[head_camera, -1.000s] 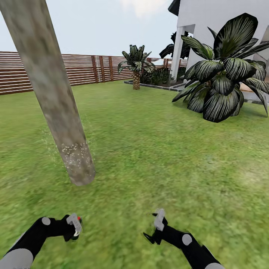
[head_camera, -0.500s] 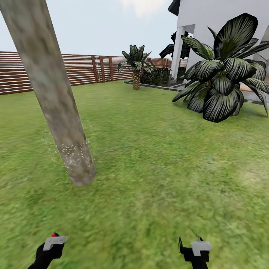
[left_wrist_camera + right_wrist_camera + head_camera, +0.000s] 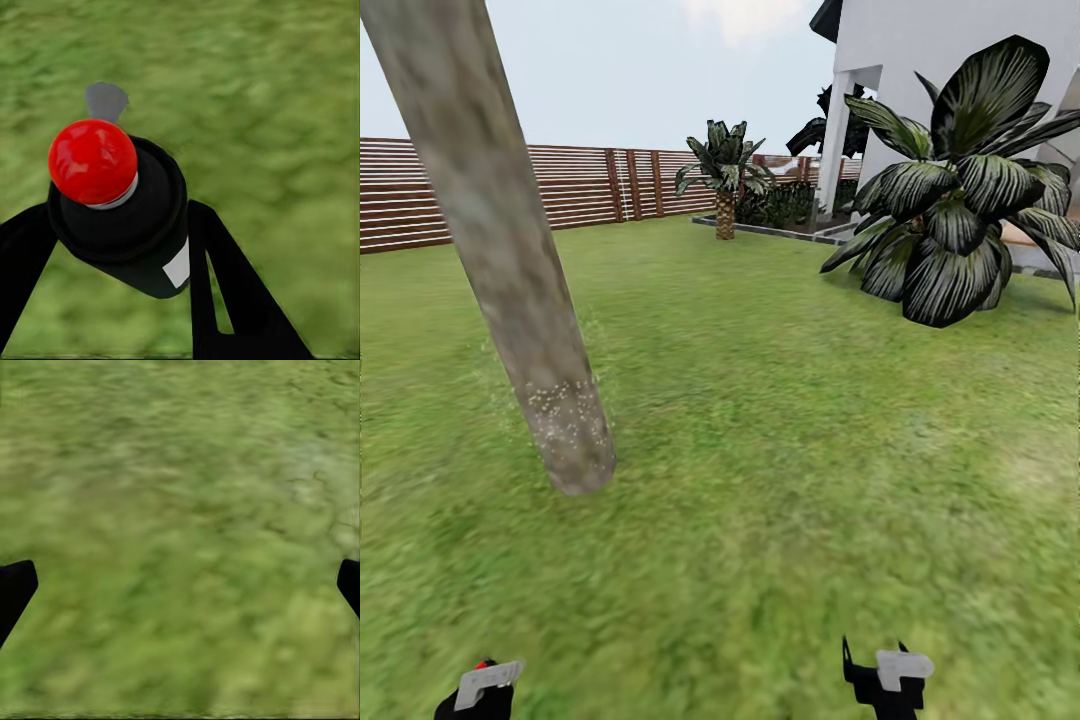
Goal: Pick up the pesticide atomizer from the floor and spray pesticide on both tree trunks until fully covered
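left wrist view | left end effector (image 3: 120, 247) clamped on pesticide atomizer (image 3: 127, 217), red cap toward camera | right end effector (image 3: 180, 585) apart

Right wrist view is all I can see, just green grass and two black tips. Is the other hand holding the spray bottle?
Observer: Yes. In the left wrist view the left hand is shut on the pesticide atomizer, a black bottle with a red knob.
Operator: Is a tree close by?
Observer: Yes. In the head view a thick tree trunk stands ahead on the robot's left.
Operator: Is there spray on it?
Observer: White specks of pesticide dot the part near its base; higher up it looks bare.
Operator: And my hand?
Observer: The right hand is open and empty, low over the grass.
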